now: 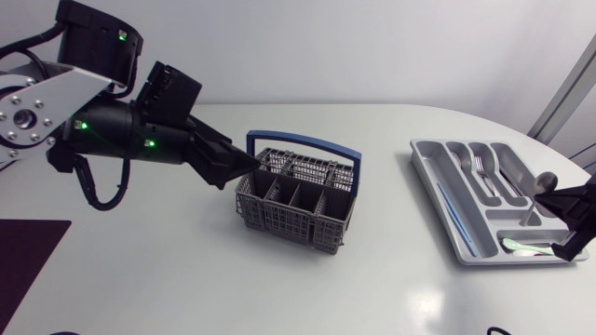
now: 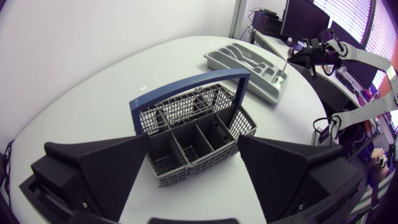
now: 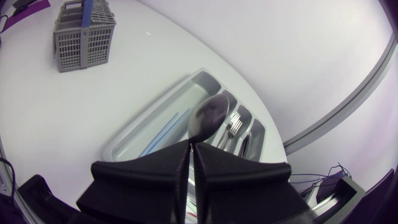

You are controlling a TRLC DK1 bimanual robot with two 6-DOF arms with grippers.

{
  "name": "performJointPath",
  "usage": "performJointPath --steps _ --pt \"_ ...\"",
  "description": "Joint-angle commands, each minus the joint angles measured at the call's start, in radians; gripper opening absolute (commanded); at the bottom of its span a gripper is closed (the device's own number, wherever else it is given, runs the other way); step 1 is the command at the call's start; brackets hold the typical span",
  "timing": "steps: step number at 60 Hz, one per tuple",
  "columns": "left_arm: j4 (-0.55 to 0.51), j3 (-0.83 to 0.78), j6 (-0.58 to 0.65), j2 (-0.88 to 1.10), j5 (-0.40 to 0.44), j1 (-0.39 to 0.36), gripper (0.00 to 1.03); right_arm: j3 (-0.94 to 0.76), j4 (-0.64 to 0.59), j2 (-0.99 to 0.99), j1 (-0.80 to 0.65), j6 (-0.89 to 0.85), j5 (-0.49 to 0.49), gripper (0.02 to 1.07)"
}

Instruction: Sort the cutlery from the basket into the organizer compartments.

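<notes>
Sorting looks nearly done: basket open compartments appear empty, meshed rear section unclear. Organizer already holds fork and blue sticks.

Right end effector clamped narrow on spoon, bowl sticking out ahead, above organizer; release into slot remains.

Left end effector spread wide, holding nothing, just beside basket, contact unclear.

Basket mid-surface, organizer well apart.
</notes>
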Motion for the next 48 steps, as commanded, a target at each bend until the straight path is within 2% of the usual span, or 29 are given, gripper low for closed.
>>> performJointPath --steps 1,13,36,48 --pt "-0.008 0.025 0.010 0.023 -0.018 -0.016 0.98 -0.016 0.040 0.061 -0.036 -0.091 0.009 0.08" --pt "-0.022 0.037 0.010 0.027 -0.043 -0.022 0.98 -0.017 0.154 0.164 -0.099 -0.174 0.038 0.08" --pt "-0.037 0.045 0.010 0.029 -0.069 -0.046 0.98 0.007 0.211 0.290 -0.171 -0.326 0.135 0.08" --pt "-0.039 0.044 0.006 0.030 -0.072 -0.057 0.98 -0.019 0.367 0.373 -0.171 -0.346 0.218 0.08"
